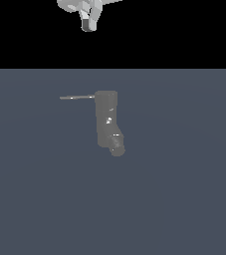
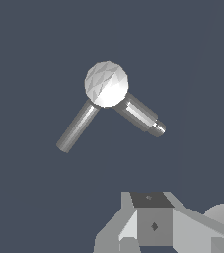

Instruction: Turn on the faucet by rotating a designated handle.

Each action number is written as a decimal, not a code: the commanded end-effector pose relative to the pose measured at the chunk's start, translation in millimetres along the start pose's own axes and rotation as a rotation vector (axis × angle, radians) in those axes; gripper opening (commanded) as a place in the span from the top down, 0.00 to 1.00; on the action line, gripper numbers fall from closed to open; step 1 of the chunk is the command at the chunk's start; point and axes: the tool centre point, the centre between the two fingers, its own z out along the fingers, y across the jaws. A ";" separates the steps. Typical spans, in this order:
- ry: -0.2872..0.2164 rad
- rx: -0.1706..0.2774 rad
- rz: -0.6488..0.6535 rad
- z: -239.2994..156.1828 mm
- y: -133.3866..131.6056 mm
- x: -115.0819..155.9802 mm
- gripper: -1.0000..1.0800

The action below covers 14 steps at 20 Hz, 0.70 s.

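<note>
The faucet [image 1: 107, 119] is a dark grey upright column standing on the floor, with a rounded spout stub [image 1: 117, 145] at its lower end. The handle [image 1: 76, 97], a thin grey rod, sticks out from the column's top toward the exterior view's left. My gripper [image 1: 88, 24] hangs high above the faucet, well apart from it, and looks shut with nothing held. Seen from above in the wrist view, the faucet [image 2: 106, 84] shows a pale round top, the handle [image 2: 78, 126] and the spout [image 2: 143, 115]. The gripper [image 2: 150, 222] is off to one side.
A flat dark blue-grey floor [image 1: 184, 199] spreads around the faucet. Beyond its far edge the background is black. Part of the white arm [image 1: 74, 5] shows at the top of the exterior view.
</note>
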 end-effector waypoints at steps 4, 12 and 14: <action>0.003 -0.004 0.137 32.2 -32.9 14.5 1.00; 0.033 -0.017 0.333 83.0 -76.8 31.1 1.00; 0.046 -0.020 0.380 96.1 -87.1 34.4 1.00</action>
